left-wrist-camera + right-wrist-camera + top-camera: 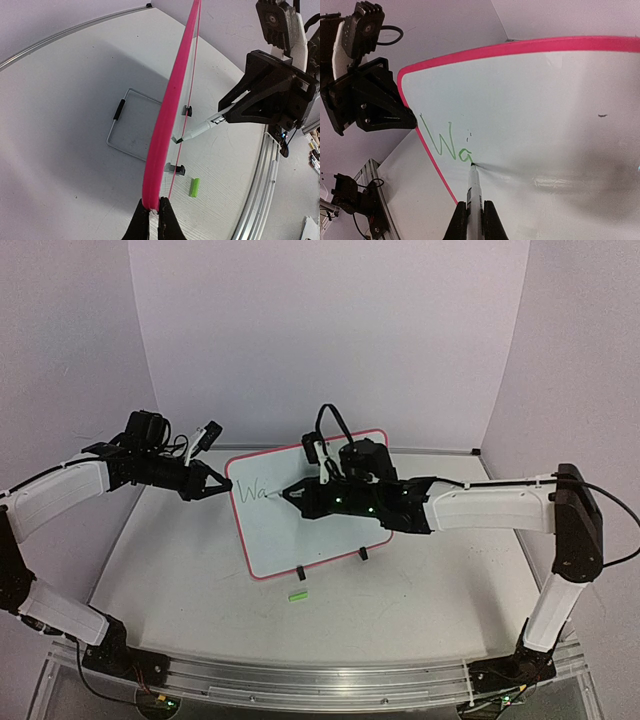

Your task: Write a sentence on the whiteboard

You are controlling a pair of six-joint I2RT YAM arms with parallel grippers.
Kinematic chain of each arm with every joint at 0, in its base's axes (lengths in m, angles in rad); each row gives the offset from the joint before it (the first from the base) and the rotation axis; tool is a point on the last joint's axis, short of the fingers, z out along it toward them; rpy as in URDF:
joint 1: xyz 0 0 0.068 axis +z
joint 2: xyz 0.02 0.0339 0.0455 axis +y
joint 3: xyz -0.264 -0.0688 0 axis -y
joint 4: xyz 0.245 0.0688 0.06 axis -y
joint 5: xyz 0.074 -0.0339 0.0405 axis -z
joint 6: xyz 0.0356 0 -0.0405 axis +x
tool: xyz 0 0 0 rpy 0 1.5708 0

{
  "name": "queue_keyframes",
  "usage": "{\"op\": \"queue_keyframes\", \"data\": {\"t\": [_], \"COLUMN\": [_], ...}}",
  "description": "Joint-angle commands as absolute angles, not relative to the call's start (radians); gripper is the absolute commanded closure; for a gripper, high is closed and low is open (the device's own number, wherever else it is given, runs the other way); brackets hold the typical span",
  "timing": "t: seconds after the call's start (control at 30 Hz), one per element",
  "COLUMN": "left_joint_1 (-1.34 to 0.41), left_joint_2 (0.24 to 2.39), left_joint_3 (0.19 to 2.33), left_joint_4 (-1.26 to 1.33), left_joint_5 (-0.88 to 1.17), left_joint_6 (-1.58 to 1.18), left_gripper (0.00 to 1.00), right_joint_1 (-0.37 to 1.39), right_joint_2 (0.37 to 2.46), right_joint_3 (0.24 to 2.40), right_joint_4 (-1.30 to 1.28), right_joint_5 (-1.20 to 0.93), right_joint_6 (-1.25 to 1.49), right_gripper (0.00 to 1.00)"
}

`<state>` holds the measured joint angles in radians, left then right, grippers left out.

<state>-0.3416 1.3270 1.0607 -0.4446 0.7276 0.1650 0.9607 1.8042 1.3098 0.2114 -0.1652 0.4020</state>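
We have left gripper [226, 487] clamped on the 9 o'clock edge of the board [310, 535] at table [180, 575] centre, right gripper [295, 495] pinching the marker [473, 187], only "Wa" [258, 490] written at its 10 o'clock, rest to go.

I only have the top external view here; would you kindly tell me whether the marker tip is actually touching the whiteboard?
Observer: Yes; the right wrist view shows the marker with its tip on the whiteboard, just after the green "Wa".
Operator: Thank you. How does the left gripper hold it?
Observer: The left gripper is shut on the pink frame at its edge.
Operator: Is anything behind the board?
Observer: A wire stand rests on the table on its back side.
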Motion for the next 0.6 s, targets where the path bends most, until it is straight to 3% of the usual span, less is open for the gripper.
{"op": "queue_keyframes", "data": {"t": [0.0,0.57], "left_joint_1": [-0.374,-0.377], "left_joint_2": [1.333,1.333], "left_joint_3": [1.071,1.072], "left_joint_4": [-0.474,-0.476], "left_joint_5": [0.709,0.707], "left_joint_6": [0.21,0.211], "left_gripper": [1.0,1.0], "right_joint_1": [0.951,0.95], "right_joint_2": [1.794,1.692], "right_joint_3": [1.285,1.27], "right_joint_4": [0.189,0.239], "right_joint_5": [-0.099,-0.091], "right_joint_6": [0.406,0.399], "right_gripper": [1.0,1.0]}}
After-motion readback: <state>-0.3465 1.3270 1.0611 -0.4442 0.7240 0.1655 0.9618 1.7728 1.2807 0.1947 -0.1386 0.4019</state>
